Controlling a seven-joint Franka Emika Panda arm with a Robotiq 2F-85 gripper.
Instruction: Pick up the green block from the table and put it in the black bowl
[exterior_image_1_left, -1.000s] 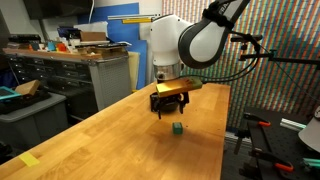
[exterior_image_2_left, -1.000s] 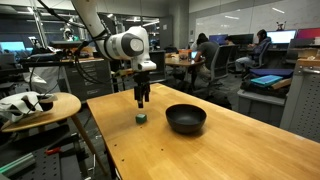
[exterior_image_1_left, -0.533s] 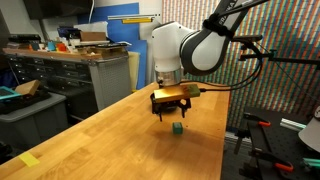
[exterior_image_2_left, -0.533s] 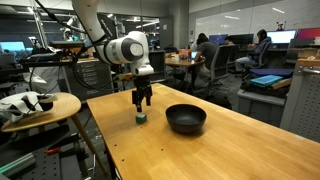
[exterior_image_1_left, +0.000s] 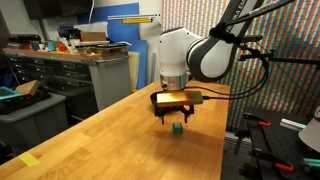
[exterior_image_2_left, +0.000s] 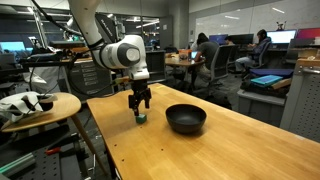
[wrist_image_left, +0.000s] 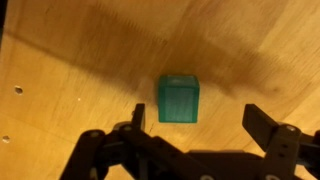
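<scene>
The long light-brown wooden butcher-block table (exterior_image_1_left: 100, 140) spreads beneath the hand in every direction; its plank grain fills the wrist view, bare except for the cube.

The white seven-joint robot arm (exterior_image_1_left: 190, 55) bends over the table's far end and points the hand straight down.

The small, shallow, glossy black bowl (exterior_image_2_left: 186, 124) stands on the wood off to one side of the hand, near but clearly apart. In this exterior view it lies to the picture's right of the fingers, and it looks empty. The other exterior view shows it too, behind the gripper.

The black two-finger gripper (wrist_image_left: 200, 125) hangs low over the table with its jaws spread wide and nothing between them. It is released, not grasping.

The tiny dark-green cube-shaped block (wrist_image_left: 181, 98) sits flat on the table just under the fingertips, and both exterior views show it close below them (exterior_image_1_left: 177, 127). From the wrist it lies a little nearer one finger than the other. Its side faces look roughly square to the fingers.

It is probably very light and rigid, with flat, smooth faces, so a modest squeeze should hold it and breakage is unlikely. The likelier trouble is the nearer finger nudging it sideways, or a hold on the edges twisting it out. The best hold looks to be on two opposite vertical faces, pads flat and low on the cube, after centring the hand over it.
</scene>
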